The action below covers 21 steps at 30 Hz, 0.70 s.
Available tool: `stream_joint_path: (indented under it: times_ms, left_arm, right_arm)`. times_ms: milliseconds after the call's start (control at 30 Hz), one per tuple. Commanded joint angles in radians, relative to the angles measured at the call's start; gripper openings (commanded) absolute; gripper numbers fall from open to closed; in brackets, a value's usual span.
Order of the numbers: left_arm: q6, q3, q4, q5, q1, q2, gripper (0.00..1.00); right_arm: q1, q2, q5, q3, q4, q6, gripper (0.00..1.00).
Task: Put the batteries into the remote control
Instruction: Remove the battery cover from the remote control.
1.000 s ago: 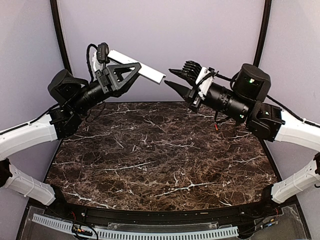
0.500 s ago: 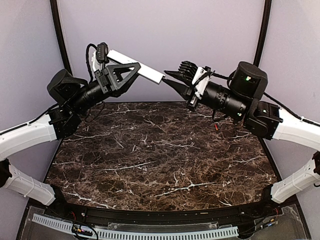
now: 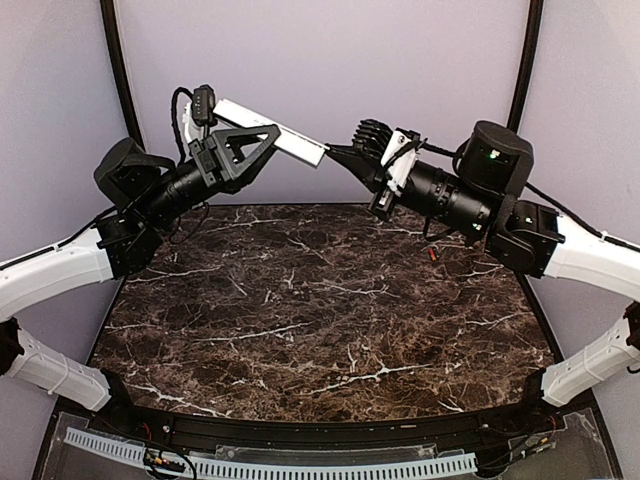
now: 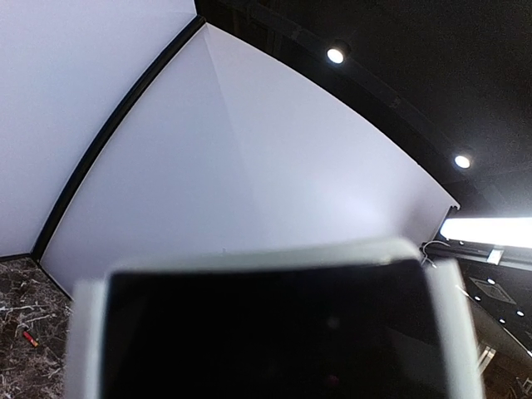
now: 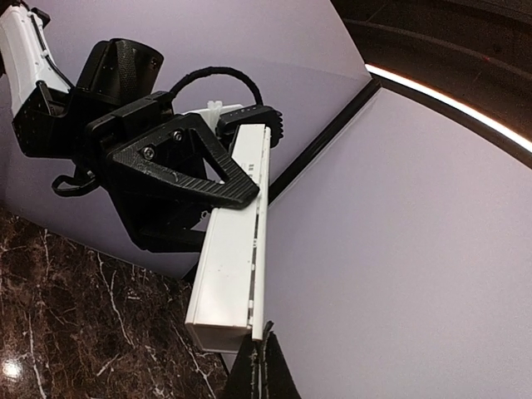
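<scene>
Closing in, the right gripper [image 3: 336, 153] now meets the free end of the remote control [image 3: 296, 146] at upper centre; its tips sit together — whether they pinch anything, I cannot tell; the left gripper [image 3: 250, 140] clamps it aloft; best worked squarely, gently.

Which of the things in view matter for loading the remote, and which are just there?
Job: remote control, held aloft by the left gripper; right gripper near its free end; one red battery on the marble table.
Just there: slotted white strip at the table's near edge.
</scene>
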Motion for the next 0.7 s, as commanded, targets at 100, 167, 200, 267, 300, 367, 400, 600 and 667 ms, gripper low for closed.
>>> stream_joint_path:
  times_ms: [100, 167, 200, 267, 300, 367, 400, 600, 667]
  left_arm:
    - [0.057, -0.016, -0.019, -0.013, 0.0, -0.041, 0.0]
    - [0.067, -0.019, -0.03, -0.024, 0.0, -0.043, 0.0]
    - [0.07, -0.025, -0.035, -0.028, 0.0, -0.044, 0.0]
    - [0.08, -0.037, -0.041, -0.048, 0.0, -0.045, 0.0]
    - [0.085, -0.042, -0.043, -0.062, 0.0, -0.045, 0.0]
    - [0.096, -0.05, -0.051, -0.073, 0.0, -0.044, 0.0]
    - [0.101, -0.051, -0.056, -0.077, 0.0, -0.044, 0.0]
    - [0.189, -0.063, -0.129, -0.118, 0.001, -0.098, 0.0]
    - [0.252, -0.063, -0.168, -0.145, 0.001, -0.127, 0.0]
  right_arm:
    - [-0.004, 0.008, 0.067, 0.045, 0.018, 0.086, 0.0]
    - [-0.008, 0.011, 0.095, 0.055, 0.022, 0.123, 0.0]
    - [-0.012, 0.012, 0.105, 0.06, 0.021, 0.142, 0.0]
    - [-0.017, 0.012, 0.123, 0.069, 0.015, 0.178, 0.0]
    - [-0.019, 0.013, 0.137, 0.078, 0.011, 0.193, 0.0]
    - [-0.028, 0.02, 0.186, 0.094, 0.0, 0.23, 0.0]
    - [-0.036, 0.023, 0.209, 0.105, -0.014, 0.255, 0.0]
    - [-0.163, 0.026, 0.304, 0.112, -0.201, 0.639, 0.0]
    - [-0.222, 0.034, 0.281, 0.082, -0.313, 0.814, 0.0]
